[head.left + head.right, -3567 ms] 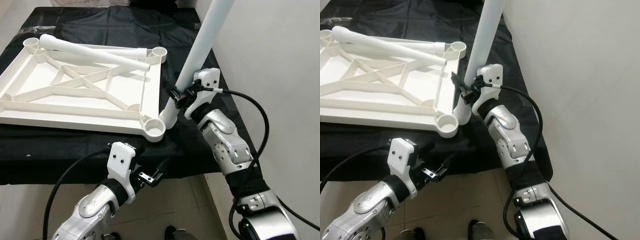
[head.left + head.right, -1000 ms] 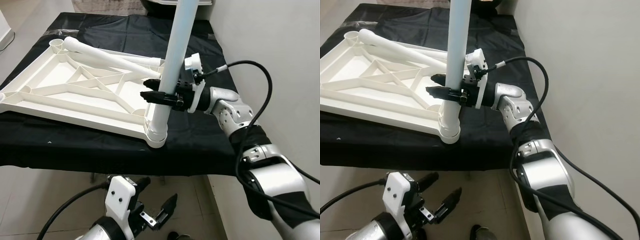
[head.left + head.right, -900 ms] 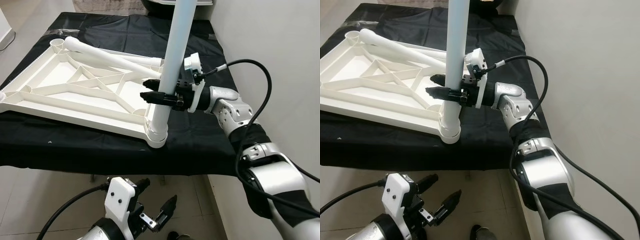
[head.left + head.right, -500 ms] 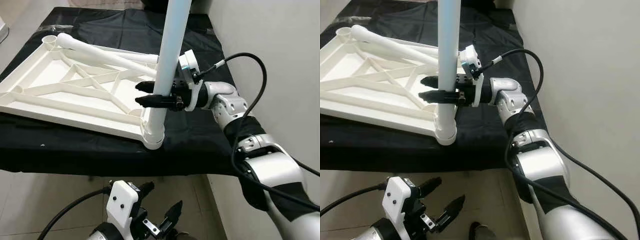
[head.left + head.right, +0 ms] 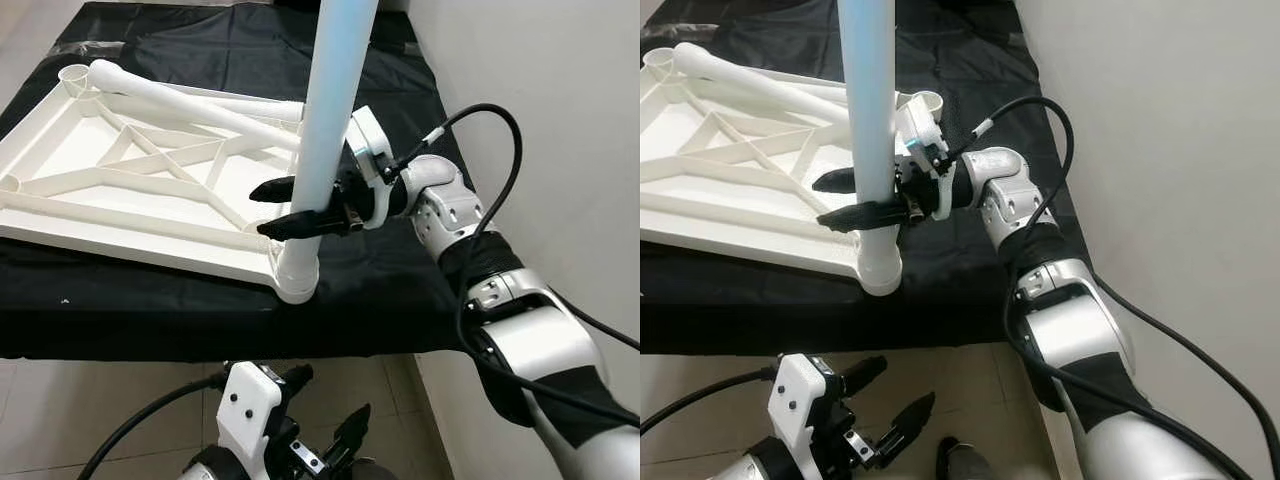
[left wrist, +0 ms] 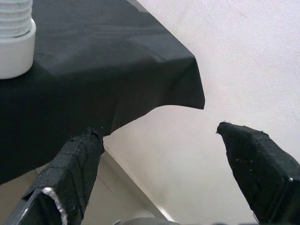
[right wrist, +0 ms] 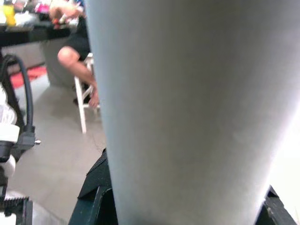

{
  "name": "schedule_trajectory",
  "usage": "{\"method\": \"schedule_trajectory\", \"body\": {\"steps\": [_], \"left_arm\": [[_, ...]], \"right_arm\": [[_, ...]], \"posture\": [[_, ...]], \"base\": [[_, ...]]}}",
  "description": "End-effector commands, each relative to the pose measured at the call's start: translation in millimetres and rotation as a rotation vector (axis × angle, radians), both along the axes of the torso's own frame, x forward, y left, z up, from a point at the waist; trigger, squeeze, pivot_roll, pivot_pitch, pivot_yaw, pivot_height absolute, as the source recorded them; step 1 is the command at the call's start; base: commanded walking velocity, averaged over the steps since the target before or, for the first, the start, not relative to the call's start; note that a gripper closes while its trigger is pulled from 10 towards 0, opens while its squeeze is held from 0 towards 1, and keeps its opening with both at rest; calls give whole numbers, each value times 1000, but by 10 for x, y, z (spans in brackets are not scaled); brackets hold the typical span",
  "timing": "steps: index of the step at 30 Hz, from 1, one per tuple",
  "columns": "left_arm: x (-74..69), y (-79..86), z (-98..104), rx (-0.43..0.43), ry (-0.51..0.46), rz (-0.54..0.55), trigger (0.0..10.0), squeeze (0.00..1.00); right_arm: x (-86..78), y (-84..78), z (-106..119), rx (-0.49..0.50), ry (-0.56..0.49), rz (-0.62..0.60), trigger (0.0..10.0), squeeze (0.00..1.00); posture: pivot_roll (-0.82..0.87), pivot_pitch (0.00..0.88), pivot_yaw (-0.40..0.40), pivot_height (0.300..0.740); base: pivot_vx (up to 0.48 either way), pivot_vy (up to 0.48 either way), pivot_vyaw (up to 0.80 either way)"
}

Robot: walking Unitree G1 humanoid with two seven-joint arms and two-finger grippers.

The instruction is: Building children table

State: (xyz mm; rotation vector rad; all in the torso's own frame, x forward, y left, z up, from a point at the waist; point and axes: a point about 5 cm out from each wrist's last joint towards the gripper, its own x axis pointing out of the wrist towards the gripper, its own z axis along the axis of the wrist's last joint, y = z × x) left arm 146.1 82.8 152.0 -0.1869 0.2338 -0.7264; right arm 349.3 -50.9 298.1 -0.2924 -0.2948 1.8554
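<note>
legs: 3 — one upright pinched in my right pincer, two loose beyond it
tabletop: 1, white, upside down
left pincer: spread, idle
surface: black cloth; pale wall

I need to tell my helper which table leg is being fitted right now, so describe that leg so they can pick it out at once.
On the black-draped table lies a white tabletop frame, upside down. At its near right corner socket stands one white leg, upright, with the right gripper around it. The other legs lie flat across the frame.
</note>
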Motion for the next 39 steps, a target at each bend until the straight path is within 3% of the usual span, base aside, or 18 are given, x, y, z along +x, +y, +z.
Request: {"method": "schedule_trajectory", "body": {"steps": [1,9,13,19,23,25,27,29,37,39], "left_arm": [[-41,-7,-13,4,21,-16,10000,0],[-22,-9,-21,9,20,-13,10000,0],[-10,-4,-26,13,17,-9,10000,0],[9,0,-27,15,13,-8,10000,0],[47,12,-37,17,9,1,10000,0],[47,12,-37,17,9,1,10000,0],[80,21,-43,19,4,8,10000,0],[96,25,-45,21,0,10,10000,0],[130,34,-54,23,-6,16,10000,0],[157,33,-60,24,-11,21,10000,0]], "right_arm": [[-39,92,-236,-69,54,43,10000,0],[6,100,-260,-57,84,14,10000,0],[87,66,-302,-19,151,-92,10000,0],[133,38,-349,1,155,-186,10000,0],[190,-22,-440,7,156,-344,10000,0],[190,-22,-440,7,156,-344,10000,0],[252,-76,-487,24,159,-477,10000,0],[278,-105,-505,34,159,-537,10000,0],[318,-159,-537,59,142,-663,10000,0],[437,-242,-544,91,185,-896,10000,0]], "posture": [[129,318,-93,740],[125,310,-93,740],[124,304,-89,740],[122,299,-87,740],[115,287,-85,740],[115,287,-85,740],[115,281,-83,740],[111,276,-80,740],[107,267,-79,740],[103,263,-80,740]], "base": [[0,0,0],[0,0,0],[0,0,0],[0,0,0],[0,0,0],[0,0,0],[0,0,0],[0,0,0],[0,0,0],[0,0,0]]}}
